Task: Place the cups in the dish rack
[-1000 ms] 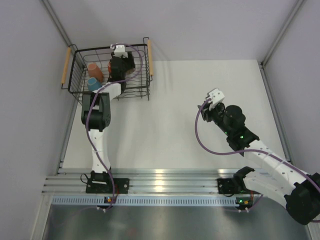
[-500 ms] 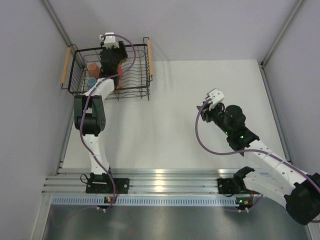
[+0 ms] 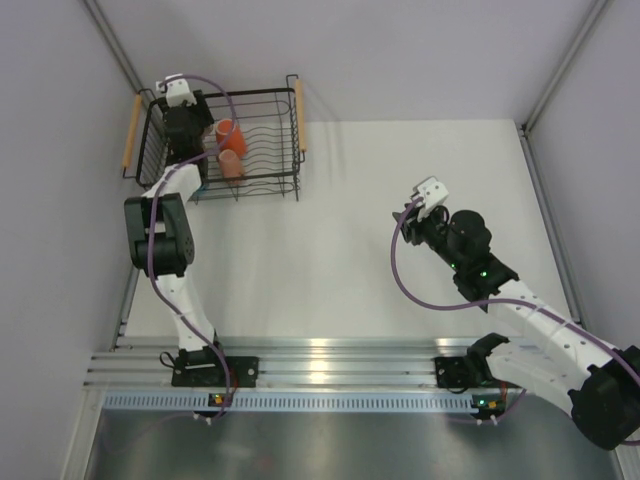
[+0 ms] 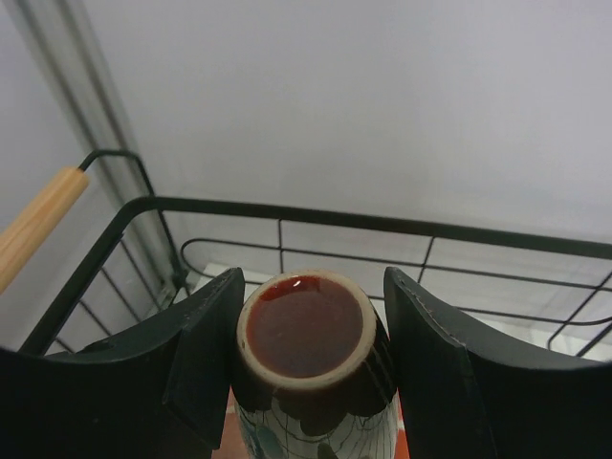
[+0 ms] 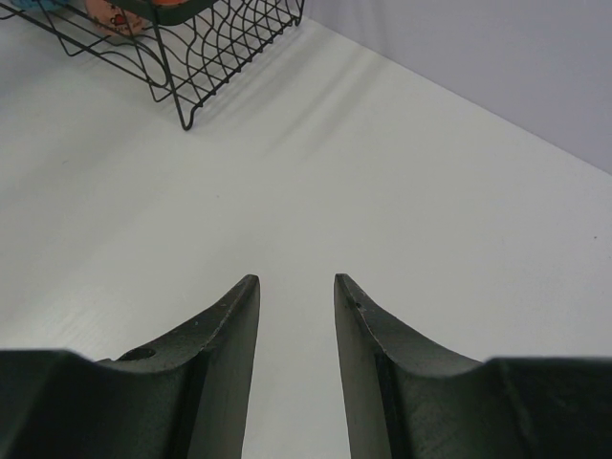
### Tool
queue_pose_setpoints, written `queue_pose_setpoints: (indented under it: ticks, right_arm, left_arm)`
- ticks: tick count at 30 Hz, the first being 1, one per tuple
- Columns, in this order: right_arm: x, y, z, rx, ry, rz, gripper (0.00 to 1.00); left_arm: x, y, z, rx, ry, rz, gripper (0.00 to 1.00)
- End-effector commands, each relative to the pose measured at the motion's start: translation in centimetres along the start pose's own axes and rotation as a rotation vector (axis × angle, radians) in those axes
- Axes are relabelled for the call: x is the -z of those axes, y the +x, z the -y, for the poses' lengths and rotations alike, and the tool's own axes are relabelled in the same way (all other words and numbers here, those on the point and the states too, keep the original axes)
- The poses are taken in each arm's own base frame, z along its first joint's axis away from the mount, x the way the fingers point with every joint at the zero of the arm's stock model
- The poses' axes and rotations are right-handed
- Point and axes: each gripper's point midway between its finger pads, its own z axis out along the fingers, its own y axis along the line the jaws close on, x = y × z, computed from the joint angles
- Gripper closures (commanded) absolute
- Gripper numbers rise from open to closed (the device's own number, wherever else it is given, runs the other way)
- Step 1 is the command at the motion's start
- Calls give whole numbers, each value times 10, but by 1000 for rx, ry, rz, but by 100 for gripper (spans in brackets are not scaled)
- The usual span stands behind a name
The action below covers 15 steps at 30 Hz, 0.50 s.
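Observation:
In the left wrist view a dark brown cup (image 4: 306, 330) with a pale base ring sits upside down between my left gripper's (image 4: 314, 275) fingers, which are shut on it. That gripper (image 3: 185, 125) hangs over the far left corner of the black wire dish rack (image 3: 265, 92), whose rim (image 4: 382, 222) runs just ahead of the cup. An orange cup (image 3: 226, 130) and a salmon-pink cup (image 3: 232, 165) lie inside the rack. Over the bare table at the right, my right gripper (image 3: 415, 215) stands open and empty (image 5: 295, 279).
The rack has light wooden handles (image 3: 299, 115) on both sides and sits in the table's far left corner against grey walls. From the right wrist its near corner (image 5: 191, 48) shows at the upper left, with white table (image 5: 402, 172) ahead.
My left gripper has swung left across the rack, from its right-middle to the far left corner, carrying the dark cup. The orange and pink cups have come into view. The right arm has not moved.

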Motion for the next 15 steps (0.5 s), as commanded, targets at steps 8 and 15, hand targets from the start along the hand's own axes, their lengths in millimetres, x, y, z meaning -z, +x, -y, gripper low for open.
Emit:
queue_pose_setpoints:
  ticks: [8, 15]
  right_arm:
    - [0, -14, 4, -13, 7, 43, 62]
    - [-2, -11, 4, -15, 5, 33, 62]
  left_arm:
    - [5, -30, -18, 29, -19, 96, 100]
    - [7, -11, -19, 32, -22, 67, 100]
